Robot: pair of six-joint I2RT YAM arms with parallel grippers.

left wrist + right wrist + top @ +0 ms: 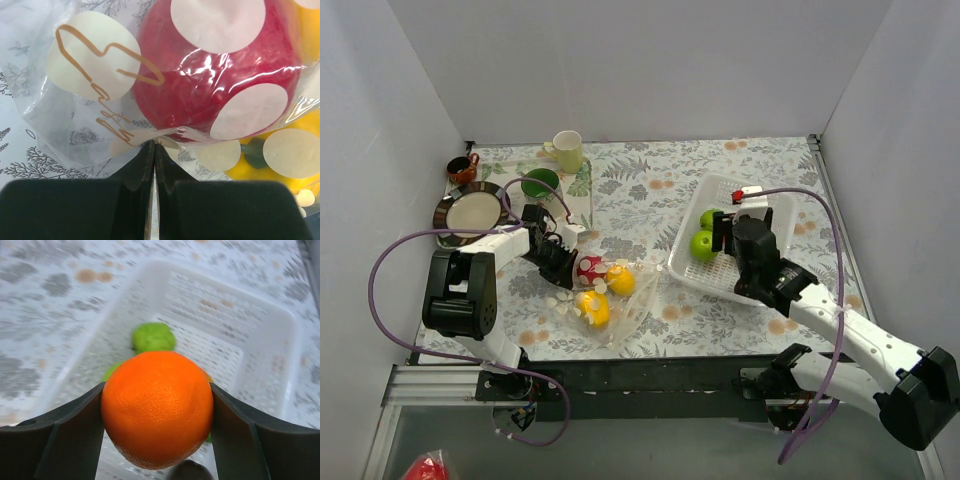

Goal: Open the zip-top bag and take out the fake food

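The right gripper [157, 412] is hanging directly above the white slotted basket [260, 335]. Its two dark, smooth fingers [75, 427] are spread only as wide as the fruit and are clamping an orange [157, 400] on both flanks. The orange is round, with a finely pitted, slightly glossy skin. Inside the basket, beneath the orange, two green fruits [705, 232] are resting on the perforated floor; the one showing in the right wrist view is lumpy and lime-coloured.

The zip-top bag [620, 300] is lying on the leaf-printed tablecloth [650, 190] just left of the basket. Whether its nearest corner is touching the basket's left rim cannot be told. The bag is made of clear, crinkled film printed with round cream dots and a thin gold line drawing. It is enclosing a glossy red round fruit and some smooth yellow pieces [595, 308].

The left gripper [153, 150] is working at the side of the bag that faces away from the basket. Its jaws are pressed fully together, pinching a thin fold of the film just below the red fruit.

A cream mug [567, 150] and a green mug [542, 183] are standing well to the left of the basket, beyond the bag.
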